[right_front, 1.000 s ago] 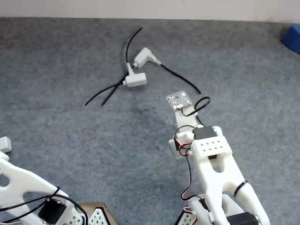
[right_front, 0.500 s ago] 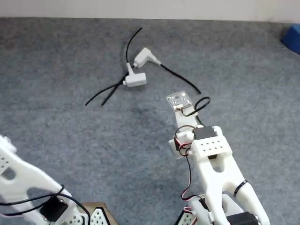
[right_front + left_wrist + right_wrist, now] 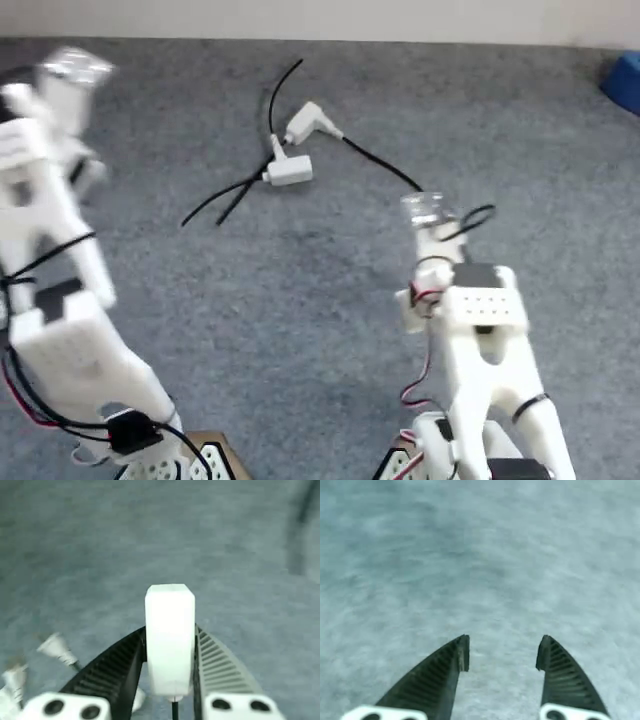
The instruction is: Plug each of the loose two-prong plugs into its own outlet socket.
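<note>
- Since a second ago the left arm (image 3: 50,230) has swung up from the near-left corner and now stretches far out to the left of the angled plug (image 3: 303,124). The right arm (image 3: 480,320) has shifted a little to the right, away from that plug. Both loose plugs lie where they lay before.
- Well to the left of the angled plug, the left gripper (image 3: 170,630) is clamped on a white block (image 3: 170,605). The block stands upright between the ribbed fingers (image 3: 120,665), with a dark lead at its base. I cannot tell whether it is a plug or a socket.
- Small white shapes (image 3: 56,649) lie on the grey surface beside that gripper in its wrist view, too blurred to name.
- The angled plug rests on the grey desk (image 3: 320,290), toward the far middle.
- A second plug (image 3: 288,172) lies just beside the angled plug, on its nearer side. I cannot tell whether the two touch.
- Thin black cords (image 3: 385,165) trail away from the angled plug. One runs right toward the right arm's tip, and the others fan out to the left.
- To the right of the angled plug and nearer than it, the right gripper (image 3: 502,652) has its fingers spread apart, with grey desk showing between them.
- A blue object (image 3: 625,80) sits at the far right edge, well apart from the angled plug.
</note>
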Robot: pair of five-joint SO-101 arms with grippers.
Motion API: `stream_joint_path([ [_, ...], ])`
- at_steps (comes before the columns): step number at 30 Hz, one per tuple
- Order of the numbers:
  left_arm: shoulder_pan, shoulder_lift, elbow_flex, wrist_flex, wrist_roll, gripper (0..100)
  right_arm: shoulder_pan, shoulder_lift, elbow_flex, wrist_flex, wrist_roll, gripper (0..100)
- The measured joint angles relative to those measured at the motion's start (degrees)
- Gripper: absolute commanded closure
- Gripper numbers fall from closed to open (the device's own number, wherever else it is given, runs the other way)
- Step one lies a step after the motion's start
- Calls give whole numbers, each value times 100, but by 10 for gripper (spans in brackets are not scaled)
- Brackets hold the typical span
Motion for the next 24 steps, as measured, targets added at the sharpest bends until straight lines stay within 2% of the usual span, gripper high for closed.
stream_joint_path([
  [2, 695, -870, 1081, 9, 62, 880, 422, 0, -18, 0, -220, 778],
  [5, 1855, -2338, 2716, -88, 141, 880, 677, 0, -18, 0, -325, 778],
  [8, 2910, -3780, 4457, -598, 176, 880, 721, 0, -18, 0, -343, 778],
  [11, 3684, -4985, 6259, -1284, 167, 880, 800, 0, -18, -132, -343, 778],
  [15, 4026, -5969, 8352, -2312, 123, 846, 914, 0, -18, -237, -343, 778],
  [18, 4079, -6259, 9380, -3095, -325, 819, 888, 0, -18, -237, -343, 778],
  [24, 4070, -6356, 9618, -3877, -686, 779, 870, 0, -18, -273, -343, 778],
])
